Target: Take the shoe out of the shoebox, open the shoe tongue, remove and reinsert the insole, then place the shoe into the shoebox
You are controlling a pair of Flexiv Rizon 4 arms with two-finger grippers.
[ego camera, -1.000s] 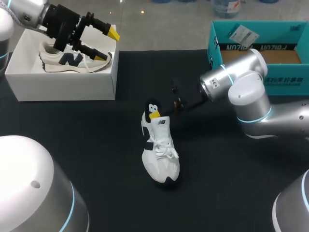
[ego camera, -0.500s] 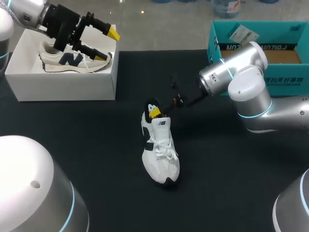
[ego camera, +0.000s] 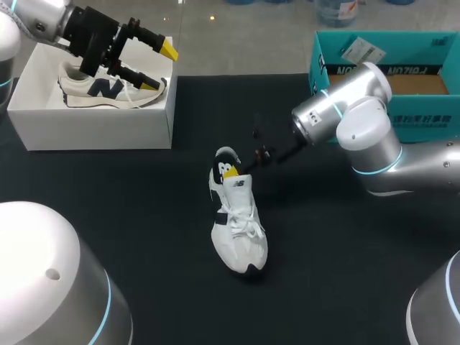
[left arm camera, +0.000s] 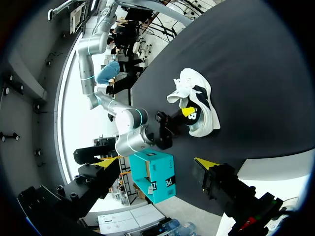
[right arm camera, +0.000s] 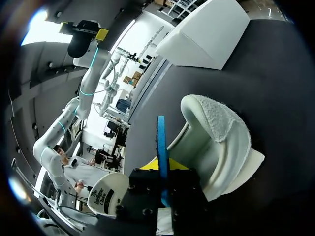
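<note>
A white shoe (ego camera: 241,230) lies on the black table with its toe toward me. My right gripper (ego camera: 230,171) is in the shoe's heel opening. In the right wrist view the gripper (right arm camera: 162,169) is shut on the thin blue edge of the insole (right arm camera: 161,142), which stands up out of the shoe (right arm camera: 221,137). My left gripper (ego camera: 162,66) hangs open over the white shoebox (ego camera: 100,129) at the back left, with nothing between its fingers. The left wrist view shows the shoe (left arm camera: 199,98) far ahead of the left gripper (left arm camera: 156,162).
A second shoe (ego camera: 108,90), white with a dark side mark, lies inside the white shoebox. A teal cardboard box (ego camera: 388,79) stands at the back right, behind my right arm. Bare black table surrounds the shoe.
The right gripper's fingers have closed on the insole inside the heel. The right arm has shifted slightly left, and the shoe's heel has nudged left with it. The left arm is unchanged.
</note>
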